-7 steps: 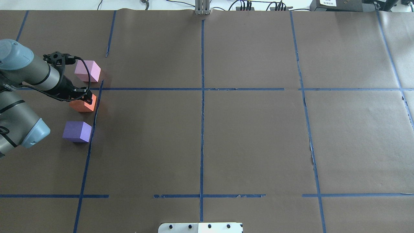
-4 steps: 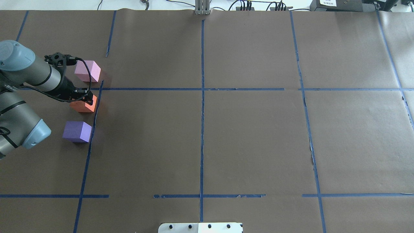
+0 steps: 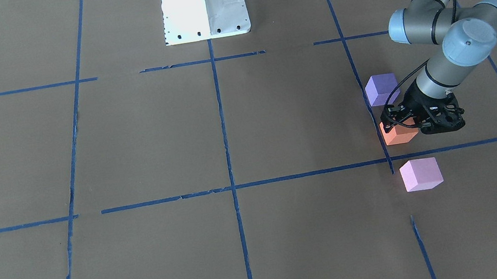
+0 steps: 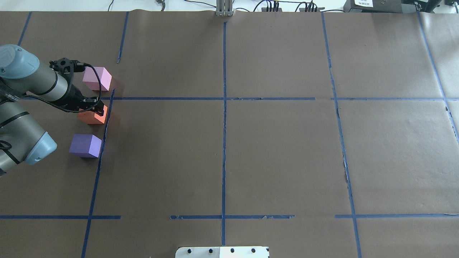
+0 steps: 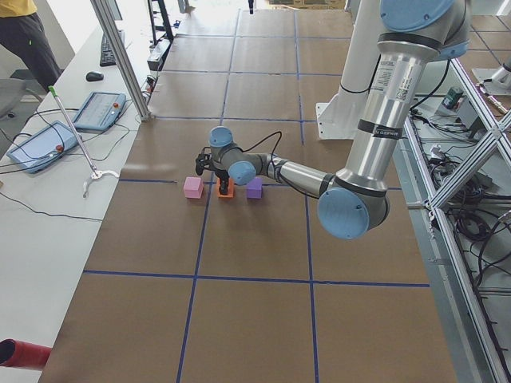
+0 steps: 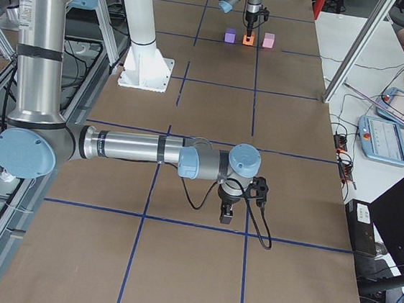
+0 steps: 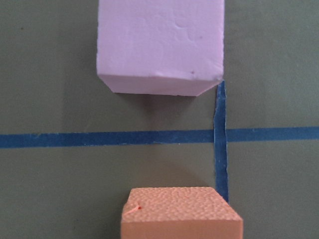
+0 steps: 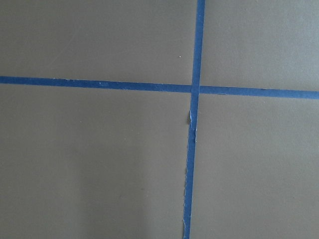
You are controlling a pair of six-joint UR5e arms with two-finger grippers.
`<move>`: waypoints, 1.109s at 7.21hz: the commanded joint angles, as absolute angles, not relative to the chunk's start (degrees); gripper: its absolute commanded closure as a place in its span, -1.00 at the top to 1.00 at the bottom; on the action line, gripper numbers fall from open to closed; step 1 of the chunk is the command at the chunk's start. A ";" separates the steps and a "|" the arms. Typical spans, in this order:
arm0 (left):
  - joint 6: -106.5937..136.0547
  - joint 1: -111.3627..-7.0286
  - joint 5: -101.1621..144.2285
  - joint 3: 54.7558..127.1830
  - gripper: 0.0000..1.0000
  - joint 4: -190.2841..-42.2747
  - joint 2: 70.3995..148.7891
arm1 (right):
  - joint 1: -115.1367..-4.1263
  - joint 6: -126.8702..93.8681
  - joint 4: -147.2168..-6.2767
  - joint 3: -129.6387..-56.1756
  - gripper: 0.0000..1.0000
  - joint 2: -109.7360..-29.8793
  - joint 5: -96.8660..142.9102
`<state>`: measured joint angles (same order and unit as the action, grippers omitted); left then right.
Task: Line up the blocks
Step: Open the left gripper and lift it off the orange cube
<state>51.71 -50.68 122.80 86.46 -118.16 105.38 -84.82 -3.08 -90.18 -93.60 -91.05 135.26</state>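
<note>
Three blocks stand in a rough row near the table's left end. The pink-lilac block [image 4: 97,78] is farthest, the orange block [image 4: 91,117] is in the middle, and the violet-purple block [image 4: 86,145] is nearest the robot. My left gripper [image 4: 96,110] is down on the orange block [image 3: 398,136] and is opening; the block rests on the paper. The left wrist view shows the orange block [image 7: 182,214] at the bottom and the pink-lilac block [image 7: 159,45] beyond a tape line. My right gripper [image 6: 225,215] hangs over bare paper far from the blocks; I cannot tell its state.
Brown paper with blue tape lines [image 4: 224,98] covers the table. The white robot base [image 3: 203,3] stands at the middle of the robot's side. A post [image 4: 224,9] stands at the far edge. Tablets [image 5: 96,110] lie on a side bench.
The left arm and the orange block have shifted very slightly. The other two blocks have not moved.
</note>
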 commanded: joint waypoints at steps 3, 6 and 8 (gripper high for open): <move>51.15 -50.89 119.54 87.97 1.00 -118.04 105.12 | -84.81 -3.08 -90.26 -93.60 1.00 -91.05 135.26; 51.15 -51.41 117.51 90.52 1.00 -117.60 104.50 | -84.81 -3.08 -90.26 -93.60 1.00 -91.05 135.26; 51.06 -51.76 117.42 93.76 1.00 -114.27 104.33 | -84.81 -3.08 -90.18 -93.60 1.00 -91.05 135.26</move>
